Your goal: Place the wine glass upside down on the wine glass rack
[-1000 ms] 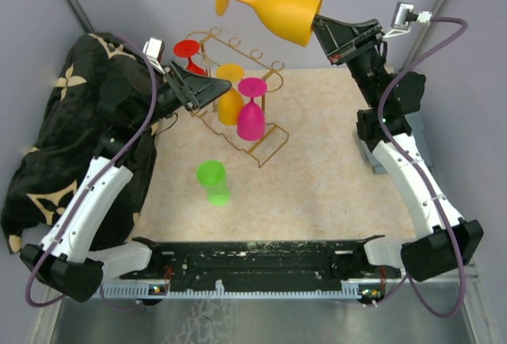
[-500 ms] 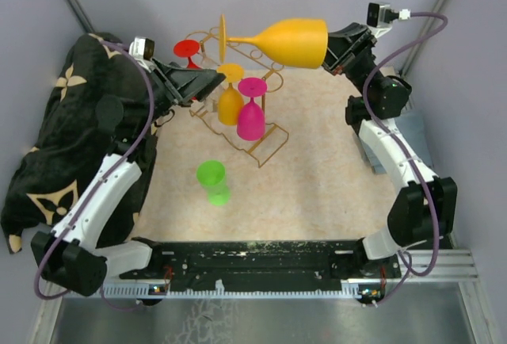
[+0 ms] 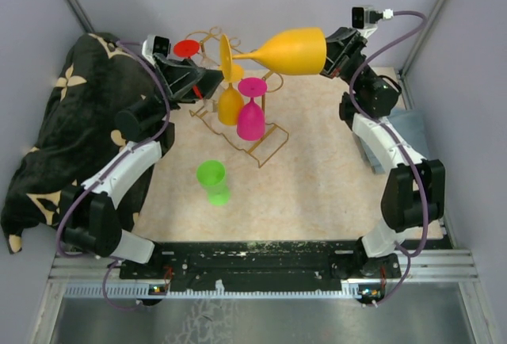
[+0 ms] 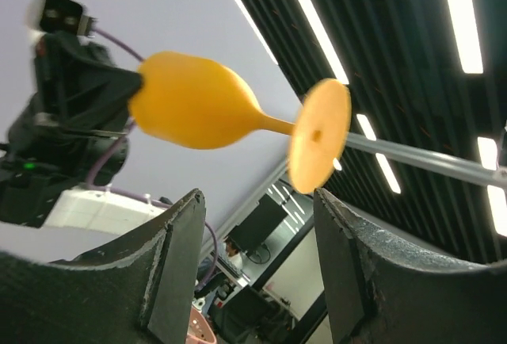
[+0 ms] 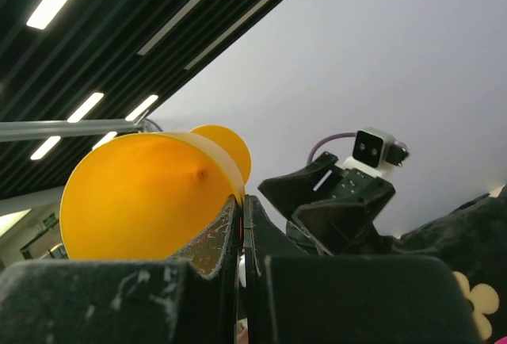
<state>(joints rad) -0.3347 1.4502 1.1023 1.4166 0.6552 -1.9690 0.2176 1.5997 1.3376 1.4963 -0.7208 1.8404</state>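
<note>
My right gripper is shut on the rim of an orange wine glass, held sideways high above the table, its foot pointing left over the gold wire rack. The glass also shows in the right wrist view and in the left wrist view. My left gripper is open and empty, just left of the rack and below the glass's foot. An orange glass and a pink glass hang upside down on the rack. A red glass is at the rack's far left.
A green cup stands on the beige mat in front of the rack. A black cloth with gold flowers lies along the left side. Grey walls close the back and sides.
My right gripper has lowered the orange glass and turned it level, its foot now over the rack. My left arm has lifted and turned its open gripper upward.
</note>
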